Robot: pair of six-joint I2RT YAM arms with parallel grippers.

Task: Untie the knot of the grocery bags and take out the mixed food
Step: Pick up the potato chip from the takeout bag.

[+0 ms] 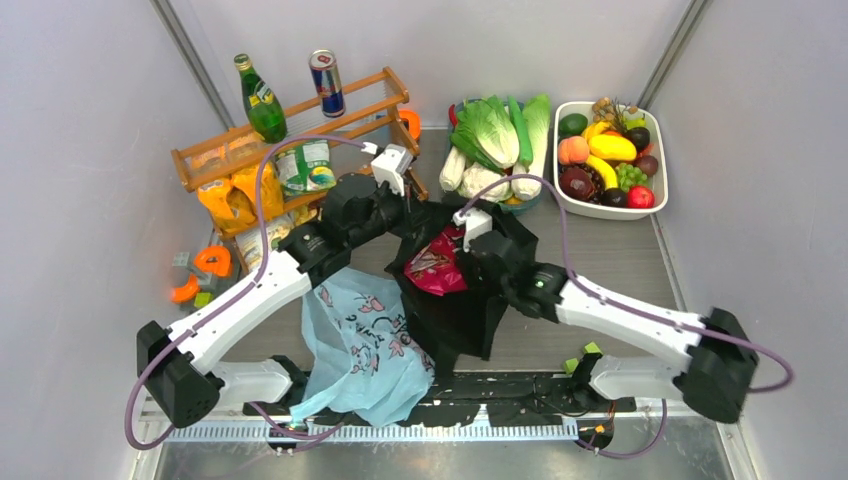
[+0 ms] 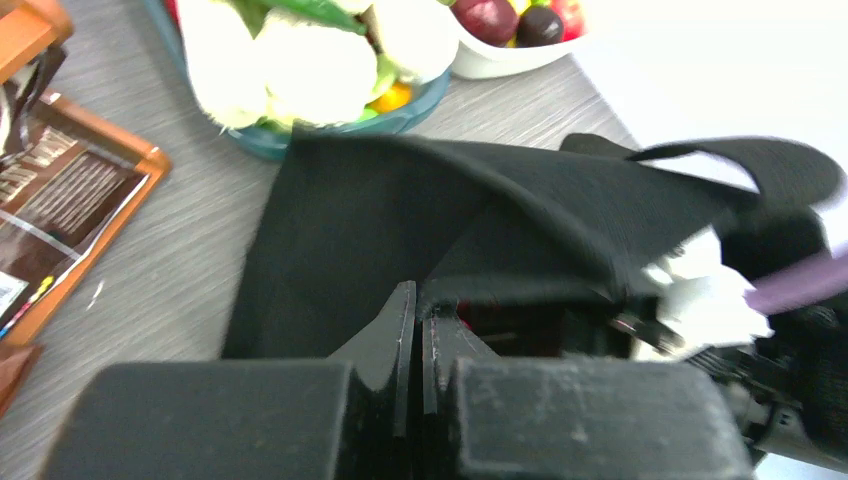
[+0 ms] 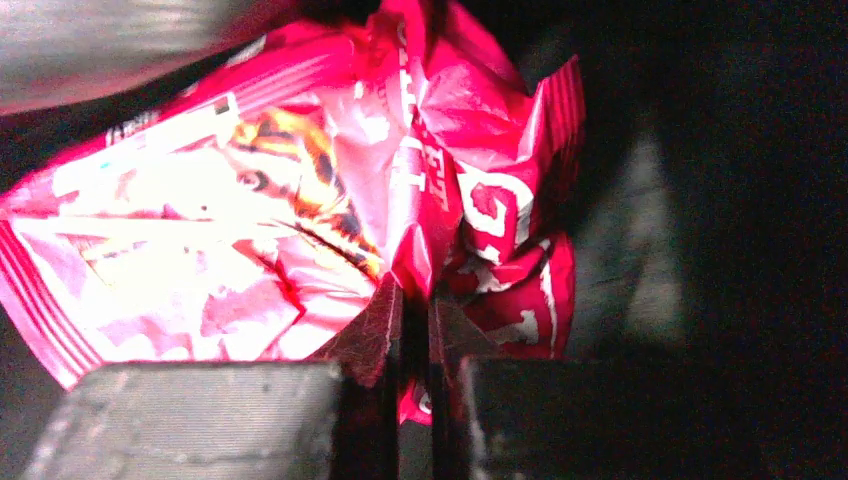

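1. The right gripper [image 3: 415, 308] has its fingers together on a raised crease of the pink-red packet [image 3: 250, 200]. Red film shows in the slit between them, so the pinch looks real rather than a near miss.
2. That packet sits in the open mouth of the black tote [image 1: 470, 320], which is mid-table between the two arms. No tied straps show at the mouth.
3. In the right wrist view the packet's length runs across the fingers and mostly to their left. The pinched crease points straight ahead from the fingertips, so the grip is off-centre, towards the packet's right end.
4. The left gripper [image 2: 415, 320] is closed at the tote's far-left rim. It probably has the fabric pinched, but black on black makes that hard to confirm.
5. The right arm is plainly the nearer one to the packet. My judgement is that the next move is a pull up and towards the right, away from the held rim. The long free left end may drag on the tote wall.
6. The light-blue bag [image 1: 355, 345] lies slack, near left of the tote.
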